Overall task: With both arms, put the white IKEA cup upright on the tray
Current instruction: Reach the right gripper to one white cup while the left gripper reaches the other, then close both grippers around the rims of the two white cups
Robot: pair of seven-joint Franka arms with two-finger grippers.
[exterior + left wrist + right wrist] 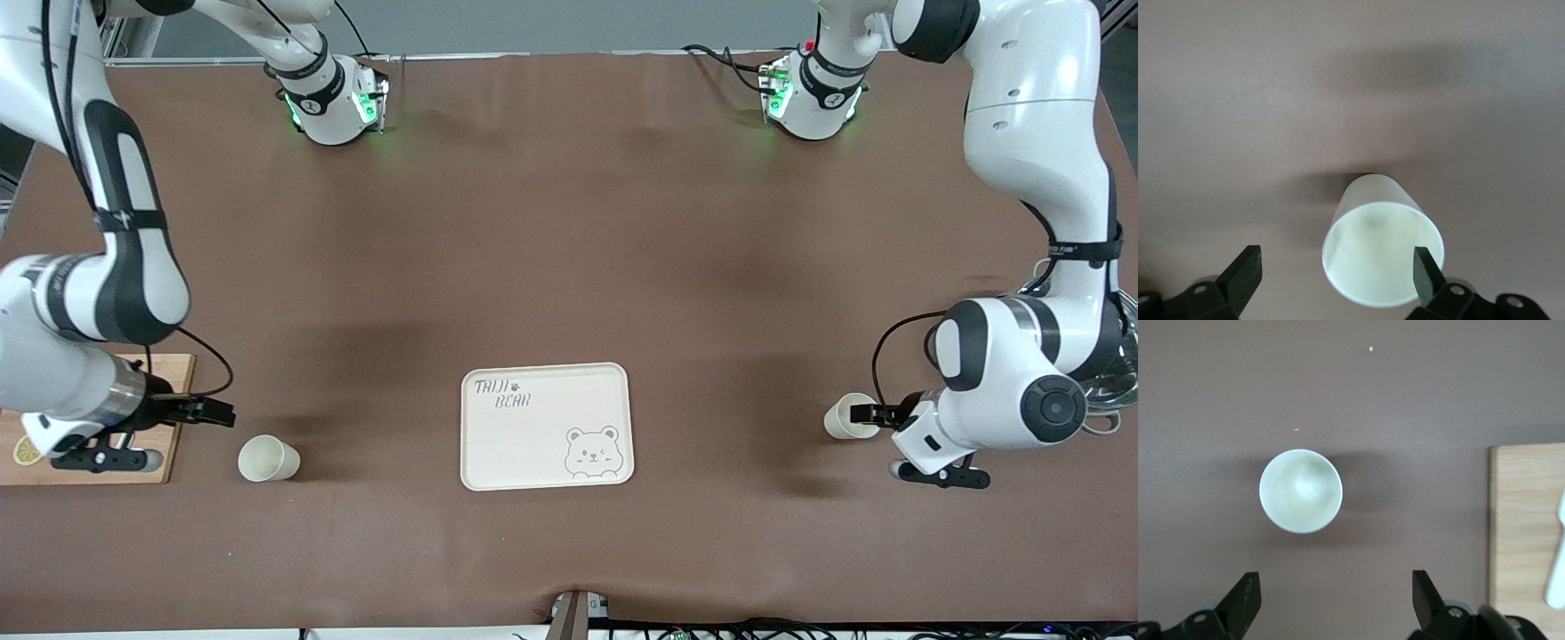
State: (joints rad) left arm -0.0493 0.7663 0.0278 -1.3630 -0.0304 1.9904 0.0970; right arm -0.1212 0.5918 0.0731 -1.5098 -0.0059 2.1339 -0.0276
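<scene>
Both grippers wide open, nothing held. Left gripper at one cup; right gripper near other cup. Tray between cups.

robot lab, two arms, brown table

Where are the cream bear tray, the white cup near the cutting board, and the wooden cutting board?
cream rectangular bear tray (516,444): front view, bare floor of the tray.
white cup near the cutting board (267,459): front view, its side wall.
wooden cutting board (1521,520): right wrist view, bare wood surface.
</scene>
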